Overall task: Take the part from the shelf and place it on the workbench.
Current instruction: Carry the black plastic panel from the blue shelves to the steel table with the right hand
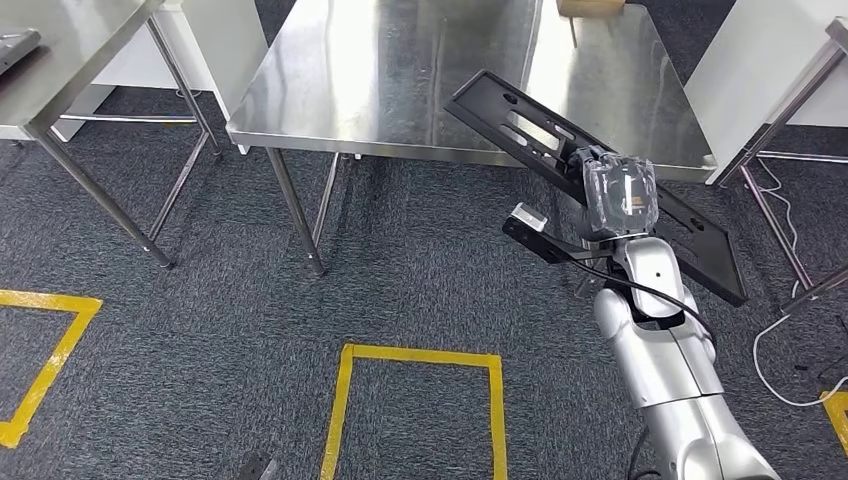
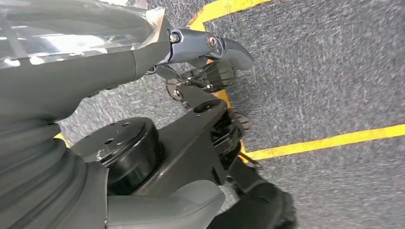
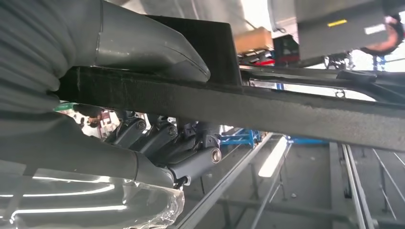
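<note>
Right hand grips the black slotted panel mid-length; long axis diagonal, far end already over the steel workbench. Left hand holds nothing, fingers curled.

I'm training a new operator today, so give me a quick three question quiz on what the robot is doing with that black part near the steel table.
1. True or false: the black part lies flat on the steel workbench.
2. Which hand holds the part? A) the left hand B) the right hand C) a person's hand
3. Fill in: the floor under the workbench is grey carpet marked with ______ tape lines.

Key
1. False. The right hand holds it tilted, its far end over the workbench's near edge.
2. B. The left hand hangs over the floor, holding nothing.
3. Yellow.
</note>
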